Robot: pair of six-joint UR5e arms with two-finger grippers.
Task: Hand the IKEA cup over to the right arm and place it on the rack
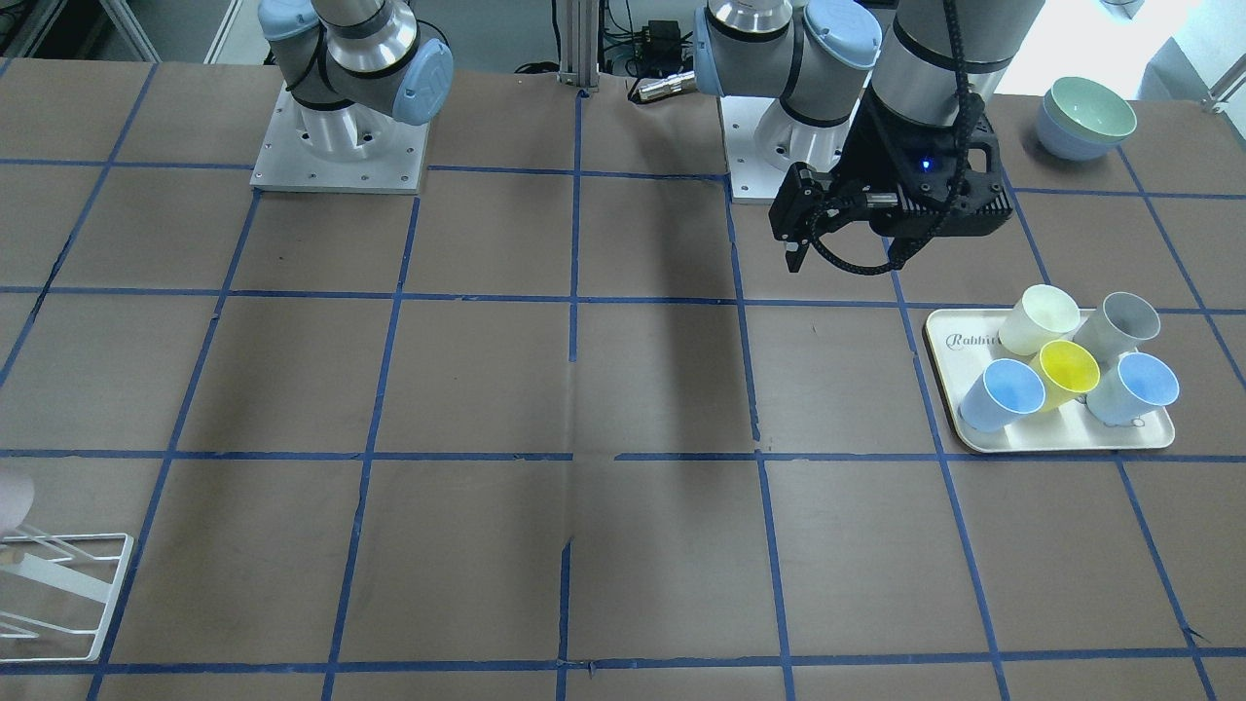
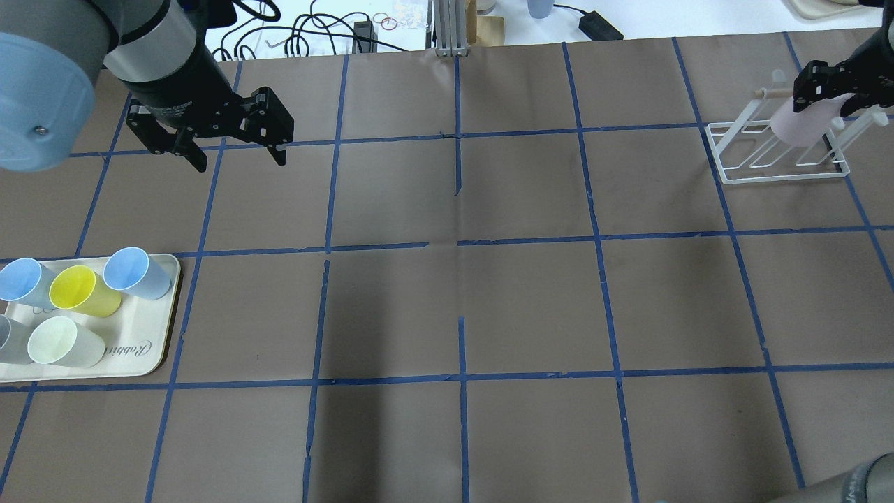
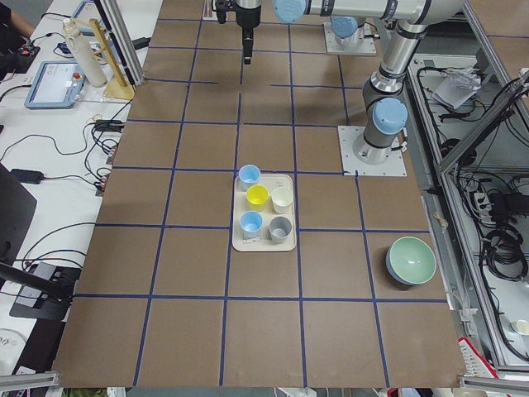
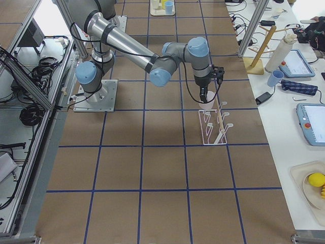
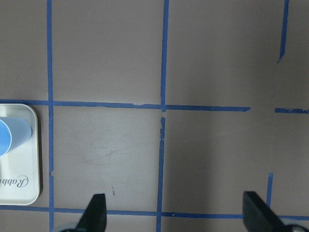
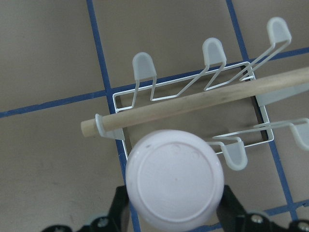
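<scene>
The pale pink IKEA cup (image 2: 800, 122) hangs upside down in my right gripper (image 2: 825, 101), just over the white wire rack (image 2: 775, 171) at the far right. In the right wrist view the cup's base (image 6: 175, 181) fills the space between the two black fingers (image 6: 120, 210), right beside the rack's wooden peg (image 6: 193, 104). Whether the cup touches the rack I cannot tell. My left gripper (image 2: 241, 162) is open and empty, above bare table past the tray. Its spread fingertips (image 5: 96, 210) show in the left wrist view.
A cream tray (image 2: 143, 349) at the near left holds several cups: two blue, a yellow, a pale yellow-cream (image 2: 59, 342) and a grey one. Stacked bowls (image 1: 1085, 117) stand beside the left arm's base. Blue tape lines grid the brown table.
</scene>
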